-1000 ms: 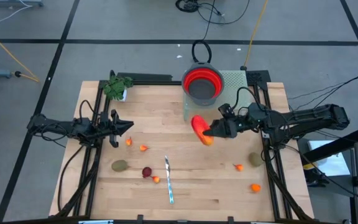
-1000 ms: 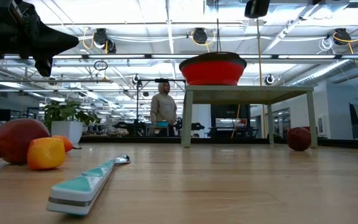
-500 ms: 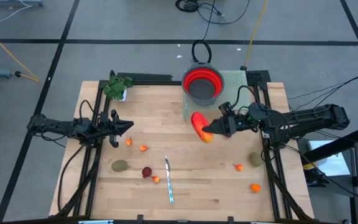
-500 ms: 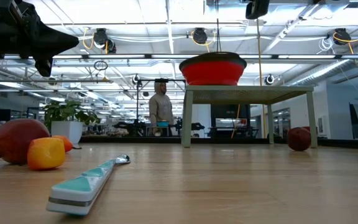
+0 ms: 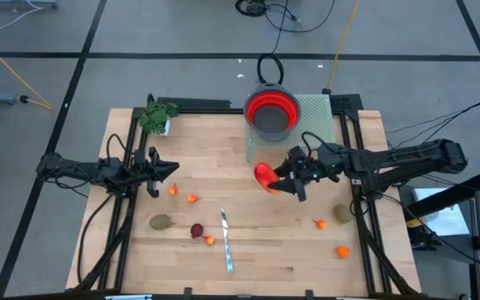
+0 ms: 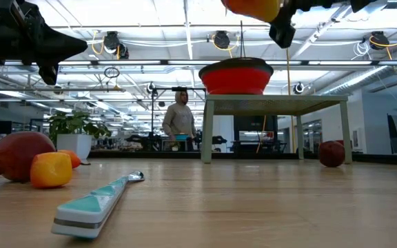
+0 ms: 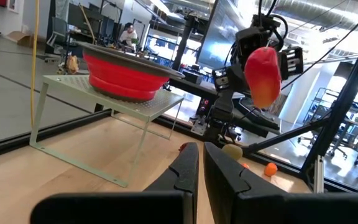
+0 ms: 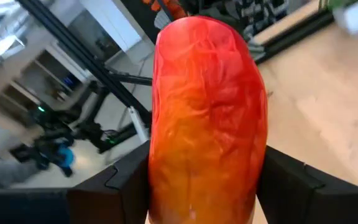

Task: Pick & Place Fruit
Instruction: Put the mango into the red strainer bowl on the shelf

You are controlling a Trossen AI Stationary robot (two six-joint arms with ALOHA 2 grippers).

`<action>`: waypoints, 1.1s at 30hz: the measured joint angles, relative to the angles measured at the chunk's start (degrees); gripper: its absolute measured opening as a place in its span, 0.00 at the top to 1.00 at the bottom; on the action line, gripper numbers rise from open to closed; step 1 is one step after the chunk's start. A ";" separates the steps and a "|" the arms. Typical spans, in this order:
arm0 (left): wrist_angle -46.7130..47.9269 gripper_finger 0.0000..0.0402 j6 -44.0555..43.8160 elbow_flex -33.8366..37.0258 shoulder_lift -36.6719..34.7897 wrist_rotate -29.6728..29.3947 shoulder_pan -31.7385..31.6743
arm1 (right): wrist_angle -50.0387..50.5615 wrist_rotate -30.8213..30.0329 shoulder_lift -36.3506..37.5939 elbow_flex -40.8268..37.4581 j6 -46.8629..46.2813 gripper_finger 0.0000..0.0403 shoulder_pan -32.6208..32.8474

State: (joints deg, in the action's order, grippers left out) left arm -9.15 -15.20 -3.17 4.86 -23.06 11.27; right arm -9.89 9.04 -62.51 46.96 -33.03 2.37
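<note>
High view: right gripper (image 5: 278,181) fingers clamp the long orange-red fruit (image 5: 264,176) above the bench (image 5: 223,158).
Left gripper (image 5: 172,169) fingers closed, empty; no readable writing.

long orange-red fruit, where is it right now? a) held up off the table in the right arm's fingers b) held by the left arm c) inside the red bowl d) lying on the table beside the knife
a: the long orange-red fruit sits clamped between the right gripper fingers, lifted in the air short of the red bowl, while the left gripper is shut and holds nothing.
</note>
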 joint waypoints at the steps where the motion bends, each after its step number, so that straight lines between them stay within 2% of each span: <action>1: 0.00 0.94 0.00 -0.01 -0.01 0.01 0.02 | -0.06 -0.03 -0.17 0.00 2.02 0.45 0.00; 7: 0.00 0.94 0.00 -0.01 -0.01 0.00 0.01 | 0.45 -0.04 -0.87 0.00 11.41 0.45 0.00; 14: 0.00 0.94 0.00 -0.01 0.00 -0.01 0.02 | 6.32 -0.26 -0.87 0.00 20.29 0.45 0.00; 25: 0.07 0.94 0.00 -0.01 0.00 -0.09 0.01 | 21.39 -0.28 -0.87 0.00 22.34 0.45 0.00; 33: 0.09 0.94 0.00 0.00 0.00 -3.71 0.01 | 30.40 -0.20 -0.87 0.00 24.96 0.45 0.00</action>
State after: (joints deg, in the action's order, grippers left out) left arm -9.06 -15.20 -3.18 4.86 -26.77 11.27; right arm 20.51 8.84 -63.37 46.96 -8.07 2.37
